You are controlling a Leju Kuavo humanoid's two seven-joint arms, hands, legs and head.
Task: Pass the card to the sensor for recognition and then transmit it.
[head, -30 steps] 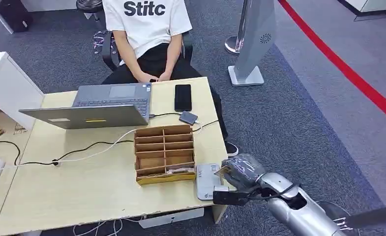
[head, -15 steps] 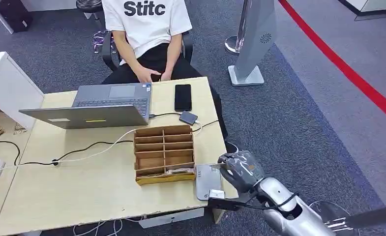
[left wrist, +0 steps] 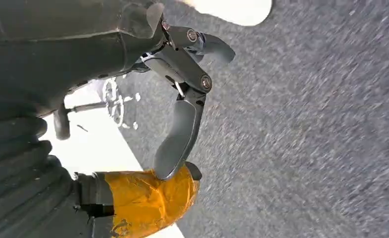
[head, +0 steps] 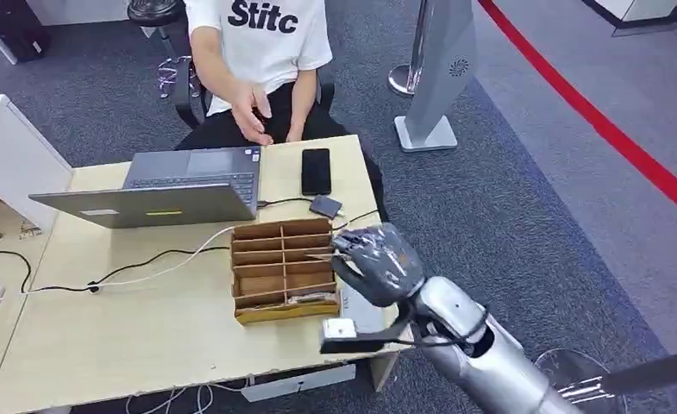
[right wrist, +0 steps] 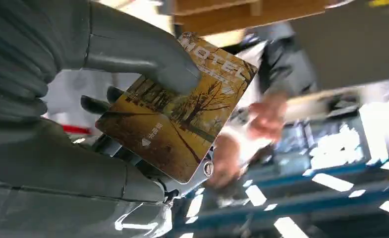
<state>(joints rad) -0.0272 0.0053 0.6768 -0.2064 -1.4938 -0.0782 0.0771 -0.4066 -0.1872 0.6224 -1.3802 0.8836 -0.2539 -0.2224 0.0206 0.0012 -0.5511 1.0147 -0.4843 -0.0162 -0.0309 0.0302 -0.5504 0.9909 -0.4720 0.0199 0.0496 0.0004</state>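
My right hand [head: 376, 261] hovers above the right side of the cardboard divider box [head: 281, 269], and pinches a card between thumb and fingers. The card [right wrist: 177, 106] is yellow-brown with a tree picture and the word "MOTEL"; its thin edge [head: 321, 256] sticks out toward the box. The grey-white card sensor [head: 352, 309] lies flat at the table's near right corner, partly under my forearm. A seated person in a white shirt lifts one hand [head: 250, 110] above the table's far edge. My left hand [left wrist: 182, 124] hangs over grey carpet with its fingers apart, holding nothing.
An open laptop [head: 158, 185] stands at the back left with a black phone [head: 316, 171] and a small grey hub [head: 326, 206] beside it. Cables [head: 145, 263] cross the wooden table [head: 128, 336]. A silver floor stand [head: 438, 78] rises beyond the right edge.
My right hand has risen off the sensor and moved forward and left with the card, over the box's right side. The person has raised one hand from the lap.
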